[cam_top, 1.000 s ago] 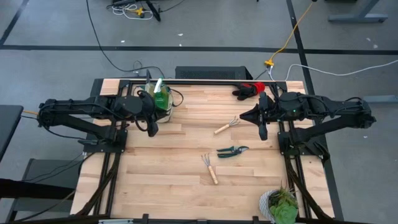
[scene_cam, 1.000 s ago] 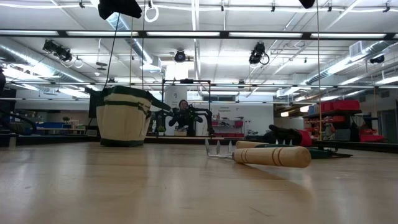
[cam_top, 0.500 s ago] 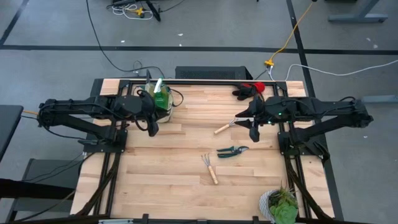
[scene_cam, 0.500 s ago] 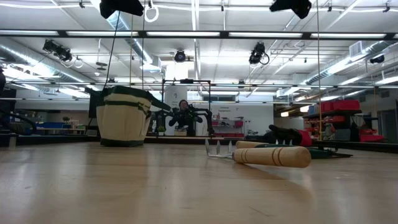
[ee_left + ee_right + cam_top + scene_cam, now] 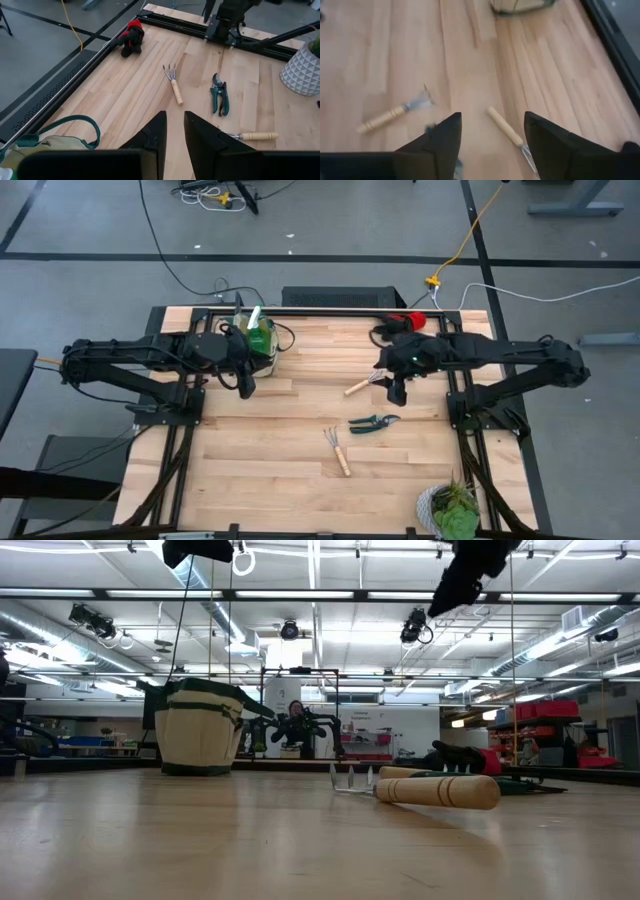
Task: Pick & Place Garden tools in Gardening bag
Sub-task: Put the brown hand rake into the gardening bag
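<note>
The beige gardening bag [image 5: 262,352] stands at the table's far left, with a green, white-handled piece [image 5: 257,330] sticking out of it. My left gripper [image 5: 174,131] hovers beside the bag, its fingers a narrow gap apart and empty. One wooden-handled rake [image 5: 364,383] lies flat at mid-table. My right gripper [image 5: 492,127] hangs open above it, tipped downward, touching nothing. The pruning shears [image 5: 374,422] and a second rake [image 5: 337,451] lie nearer the front. Red-and-black gloves [image 5: 400,323] rest at the far edge.
A potted plant in a grey patterned pot [image 5: 450,510] stands at the near right corner. A black rail [image 5: 320,311] runs along the far edge behind the bag and gloves. Bare wood [image 5: 260,450] stretches across the near left of the table.
My right gripper has moved toward the table's left edge and come down over the mid-table rake, tipping further downward. In the low view it has dropped into the top of the picture. The tools and bag lie as before.
</note>
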You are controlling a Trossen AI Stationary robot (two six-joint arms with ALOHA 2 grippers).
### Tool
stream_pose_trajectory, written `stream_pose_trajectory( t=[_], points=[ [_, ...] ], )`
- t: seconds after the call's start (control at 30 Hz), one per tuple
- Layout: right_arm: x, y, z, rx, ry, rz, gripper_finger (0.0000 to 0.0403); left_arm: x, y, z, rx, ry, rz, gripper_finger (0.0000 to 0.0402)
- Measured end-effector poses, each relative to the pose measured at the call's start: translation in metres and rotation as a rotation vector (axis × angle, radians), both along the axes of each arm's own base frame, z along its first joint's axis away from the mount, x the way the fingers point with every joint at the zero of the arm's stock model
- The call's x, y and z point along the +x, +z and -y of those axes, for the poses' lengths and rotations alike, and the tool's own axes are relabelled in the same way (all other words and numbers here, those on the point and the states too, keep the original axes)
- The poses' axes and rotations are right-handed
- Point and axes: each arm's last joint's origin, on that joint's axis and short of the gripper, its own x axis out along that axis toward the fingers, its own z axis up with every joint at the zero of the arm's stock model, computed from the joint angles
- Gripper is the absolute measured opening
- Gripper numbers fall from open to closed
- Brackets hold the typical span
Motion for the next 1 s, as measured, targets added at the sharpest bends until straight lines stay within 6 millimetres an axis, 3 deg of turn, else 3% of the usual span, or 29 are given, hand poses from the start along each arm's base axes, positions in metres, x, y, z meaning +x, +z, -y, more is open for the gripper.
stream_pose_trajectory(
  t=[0.47, 1.0],
  points=[
    [0.022, -0.038, 0.036, -0.028, 0.144, -0.202, 0.0219, 0.0, 0.0, 0.0, 0.0, 0.0, 0.002, 0.0071],
    [0.05, -0.085, 0.059, -0.067, 0.284, -0.35, 0.0219, 0.0, 0.001, 0.0, 0.0, 0.0, 0.007, 0.0071]
  ],
)
